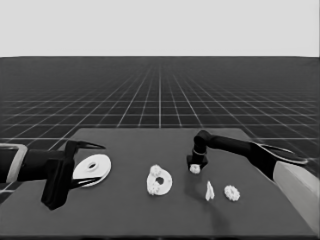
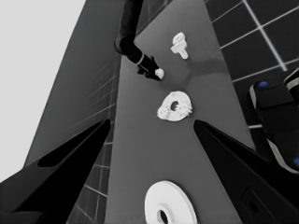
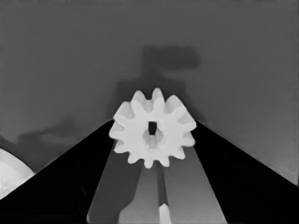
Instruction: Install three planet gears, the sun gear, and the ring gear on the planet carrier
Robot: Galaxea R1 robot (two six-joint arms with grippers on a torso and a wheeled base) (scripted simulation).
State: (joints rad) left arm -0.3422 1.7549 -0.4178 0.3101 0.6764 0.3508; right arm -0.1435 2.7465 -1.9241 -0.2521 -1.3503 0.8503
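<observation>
My right gripper (image 1: 196,164) hangs a little above the table, shut on a small toothed gear (image 3: 153,128), just right of the smaller round part (image 1: 160,181). That part (image 2: 175,106) carries gears on its rim; their number is unclear. One more loose gear (image 1: 231,192) lies toward the table's right front, beside the thin white piece (image 1: 209,191). The larger round part (image 1: 93,167) lies at the left end under my waiting left gripper (image 1: 95,165), whose fingers (image 2: 74,154) stand open and apart from it.
The table's right edge runs well away from the loose gear. Dark machinery with blue lights (image 2: 275,126) sits beyond the table's edge in the left wrist view. My right arm's pale forearm (image 1: 300,190) fills the lower right corner.
</observation>
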